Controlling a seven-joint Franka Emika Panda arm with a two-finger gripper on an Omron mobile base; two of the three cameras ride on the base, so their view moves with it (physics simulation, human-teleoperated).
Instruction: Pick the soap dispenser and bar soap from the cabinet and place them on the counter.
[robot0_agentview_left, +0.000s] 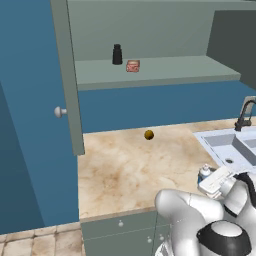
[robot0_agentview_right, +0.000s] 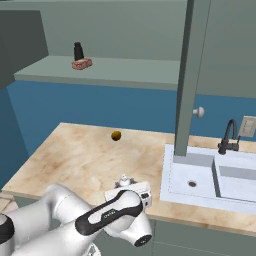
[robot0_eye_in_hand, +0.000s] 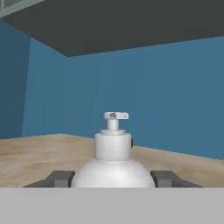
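My gripper (robot0_eye_in_hand: 113, 180) is shut on the soap dispenser (robot0_eye_in_hand: 113, 157); its white pump top stands upright between the two dark fingers (robot0_eye_in_hand: 59, 178). From the base views, the dispenser (robot0_agentview_left: 204, 173) (robot0_agentview_right: 123, 181) is held low at the counter (robot0_agentview_left: 125, 170) (robot0_agentview_right: 75, 160), near the front edge and just left of the sink. Whether its base touches the counter is hidden. The pinkish bar soap (robot0_agentview_left: 132, 66) (robot0_agentview_right: 81, 64) lies on the shelf of the open cabinet (robot0_agentview_left: 165, 72) (robot0_agentview_right: 125, 70).
A small black bottle (robot0_agentview_left: 117, 54) (robot0_agentview_right: 78, 51) stands beside the bar soap. A dark-yellow ball (robot0_agentview_left: 148, 134) (robot0_agentview_right: 116, 135) rests at the back of the counter. The pale sink (robot0_agentview_left: 220, 150) (robot0_agentview_right: 175, 180) and dark faucet (robot0_agentview_right: 228, 136) lie right. The open cabinet door (robot0_agentview_left: 67, 75) (robot0_agentview_right: 187, 75) hangs above the counter.
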